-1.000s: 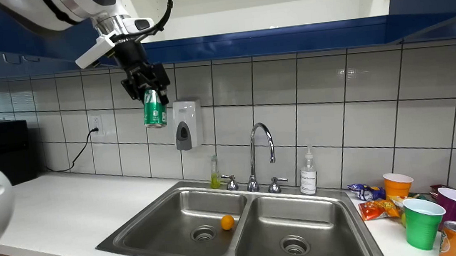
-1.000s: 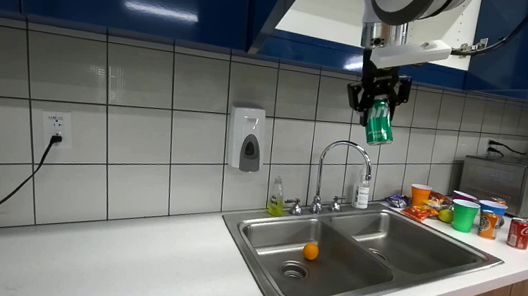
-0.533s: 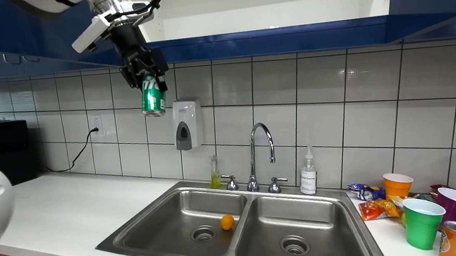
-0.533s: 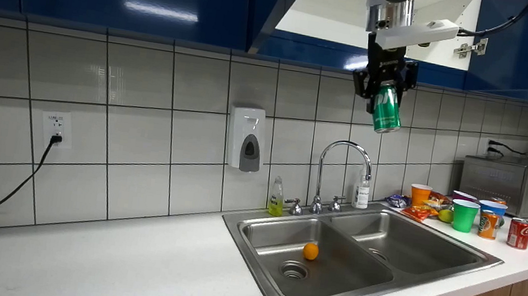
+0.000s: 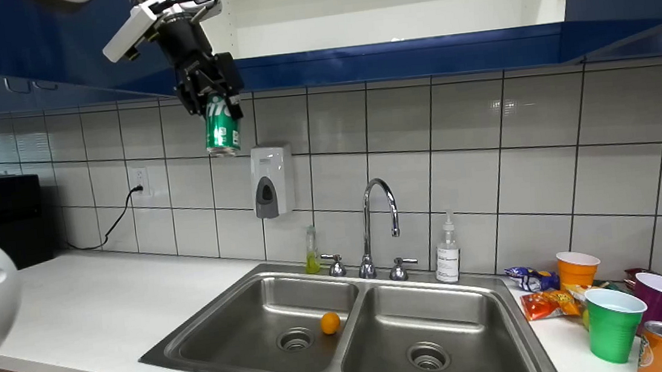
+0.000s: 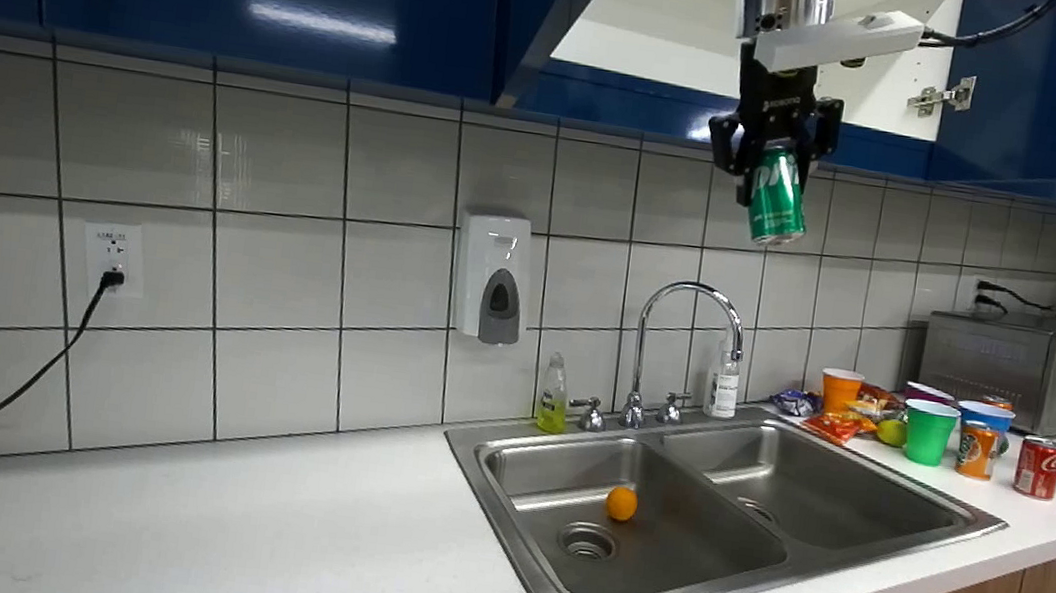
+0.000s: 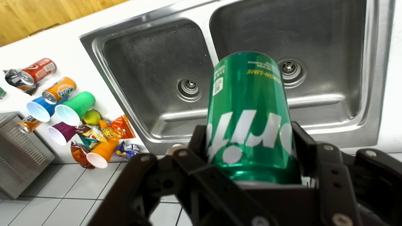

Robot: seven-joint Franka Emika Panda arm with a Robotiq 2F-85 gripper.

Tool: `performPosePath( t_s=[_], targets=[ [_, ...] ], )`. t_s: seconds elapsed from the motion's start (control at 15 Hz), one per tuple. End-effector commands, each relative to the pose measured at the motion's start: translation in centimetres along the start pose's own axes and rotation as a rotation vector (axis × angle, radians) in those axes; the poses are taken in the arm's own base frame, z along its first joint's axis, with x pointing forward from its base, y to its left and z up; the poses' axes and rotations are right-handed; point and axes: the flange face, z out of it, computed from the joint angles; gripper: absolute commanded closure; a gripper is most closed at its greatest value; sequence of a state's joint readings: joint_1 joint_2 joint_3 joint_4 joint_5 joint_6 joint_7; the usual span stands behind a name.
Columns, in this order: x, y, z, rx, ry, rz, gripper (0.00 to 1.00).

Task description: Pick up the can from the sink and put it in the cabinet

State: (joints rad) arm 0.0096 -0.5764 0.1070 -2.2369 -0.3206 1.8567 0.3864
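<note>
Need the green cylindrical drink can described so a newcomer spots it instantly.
Start at the steel double-basin sink below the open dark blue wall cabinet. Higher up, a black gripper holds the white-lettered green drink can. Orange cans and a red can stand on the white counter; this one is green and held aloft.

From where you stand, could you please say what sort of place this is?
Likely a kitchen or break room, judging by the double-basin sink, open blue cabinet and wall-mounted dispenser.

The white countertop (image 6: 258, 525) around the sink (image 6: 519, 537) bears a green cup (image 6: 928, 436), red can (image 6: 1039, 467) and snack packets (image 6: 834, 429)
</note>
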Motion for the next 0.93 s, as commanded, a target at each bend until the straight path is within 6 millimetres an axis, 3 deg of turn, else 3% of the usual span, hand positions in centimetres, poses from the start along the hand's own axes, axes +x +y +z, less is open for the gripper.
performPosePath(
  t_s=[0.0, 0.87],
  targets=[
    [0.8, 0.8, -1.5, -0.034, -0.002, -0.005, 0.6],
    [2.2, 2.3, -3.1, -0.062, 0.058, 0.03, 0.6]
  ],
)
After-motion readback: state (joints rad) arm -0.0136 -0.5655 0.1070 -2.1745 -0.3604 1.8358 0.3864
